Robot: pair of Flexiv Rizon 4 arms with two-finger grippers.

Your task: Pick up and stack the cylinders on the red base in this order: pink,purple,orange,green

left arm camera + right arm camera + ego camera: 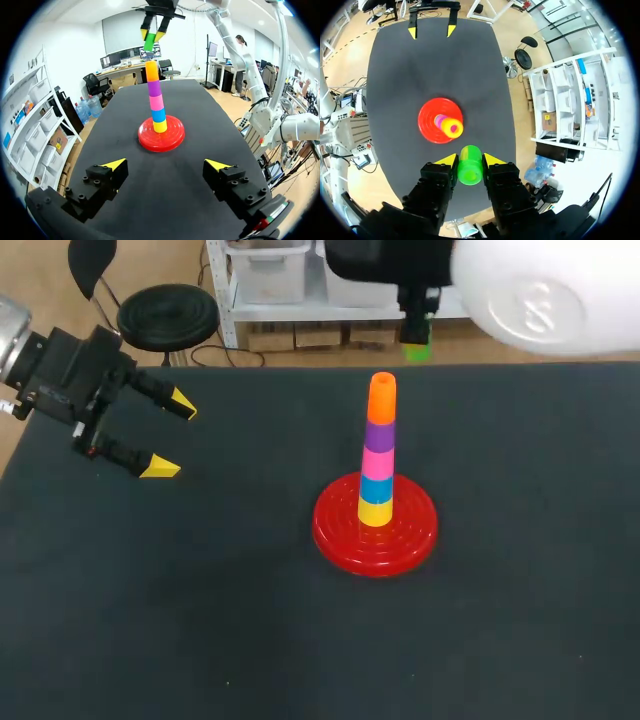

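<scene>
On the red base [330, 530] stands a stack of yellow, blue, pink, purple and orange cylinders [379, 445]. High above the table, near the stack, my right gripper [417, 328] is shut on the green cylinder [416, 344]. In the right wrist view the green cylinder [470, 170] sits between the fingers of the right gripper [470, 161], with the stack [451, 126] below and slightly ahead. My left gripper [172, 437] hangs open at the table's left, holding nothing. The left wrist view shows its fingers [114, 165] spread wide and the stack [155, 100] well ahead.
The black tabletop [200, 620] spreads around the base. Its far edge [300, 366] runs well behind the stack, and its left edge lies close to the left arm [60, 365].
</scene>
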